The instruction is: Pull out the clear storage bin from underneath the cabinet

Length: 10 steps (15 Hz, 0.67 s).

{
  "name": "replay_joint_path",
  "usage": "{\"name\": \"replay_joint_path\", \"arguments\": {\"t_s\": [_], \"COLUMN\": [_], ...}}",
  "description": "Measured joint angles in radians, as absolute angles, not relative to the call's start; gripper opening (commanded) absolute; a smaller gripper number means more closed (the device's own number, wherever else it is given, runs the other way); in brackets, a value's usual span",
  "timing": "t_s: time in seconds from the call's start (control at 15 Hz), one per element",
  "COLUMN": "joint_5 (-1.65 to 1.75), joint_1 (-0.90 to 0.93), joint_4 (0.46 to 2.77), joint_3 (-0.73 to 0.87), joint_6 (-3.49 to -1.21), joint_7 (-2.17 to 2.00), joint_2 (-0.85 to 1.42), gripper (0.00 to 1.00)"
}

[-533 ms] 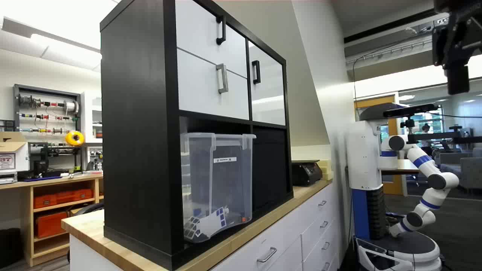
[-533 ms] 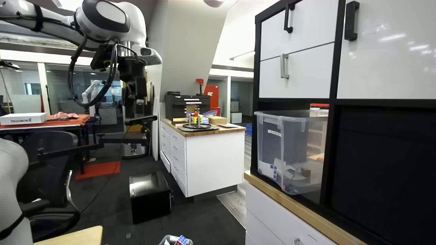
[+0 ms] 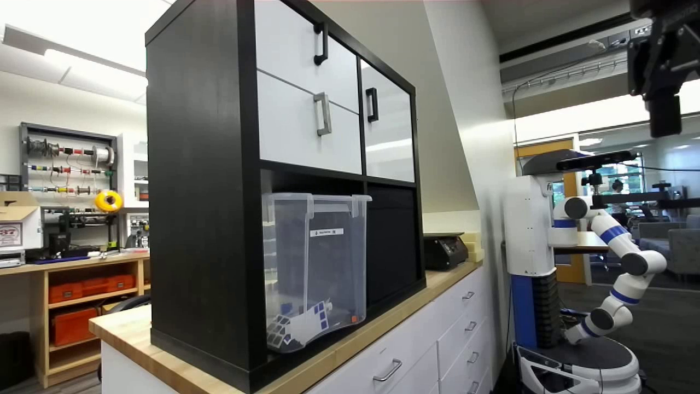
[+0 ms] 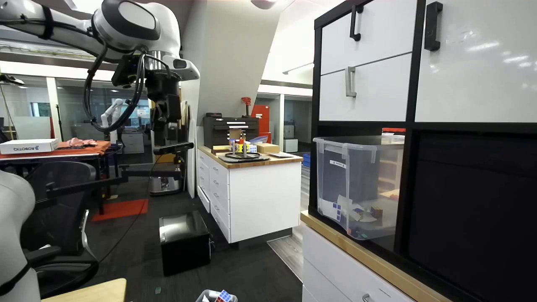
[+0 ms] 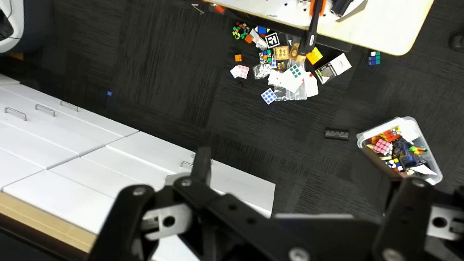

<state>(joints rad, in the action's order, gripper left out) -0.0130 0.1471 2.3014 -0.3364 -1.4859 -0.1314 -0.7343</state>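
Since the long drawer counter (image 3: pixel 418 331) bears it, the cabinet (image 3: pixel 249 186) stands raised, which should bring its lower row within easy reach. In an exterior view the arm (image 4: pixel 136 19) is held high at the left, well apart from the cabinet, so the pull seems not yet begun. The clear storage bin (image 3: pixel 339 262) sits upright in the lower left cubby (image 3: pixel 298 181), inside the cabinet rather than underneath; a dark gap above its rim (image 3: pixel 333 198) looks roomy enough for hooking. Pointing down, the gripper (image 5: pixel 288 161) has its fingers spread with nothing between them, a fitting pose for coming over that rim. The label (image 3: pixel 327 232) faces outward, presumably for reading, and white papers (image 3: pixel 309 327) lie on the bin's bottom, so the load is likely light.
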Motion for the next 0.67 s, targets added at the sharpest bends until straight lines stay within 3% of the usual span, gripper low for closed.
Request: {"name": "replay_joint_path", "arguments": {"t_s": [0.67], "joint_5": [0.049], "joint_1": [0.147], "joint_4": [2.298], "joint_3": [-0.306], "joint_6": [-1.503], "joint_7": [-0.124], "joint_2": [-0.73], "gripper": [1.0]}}
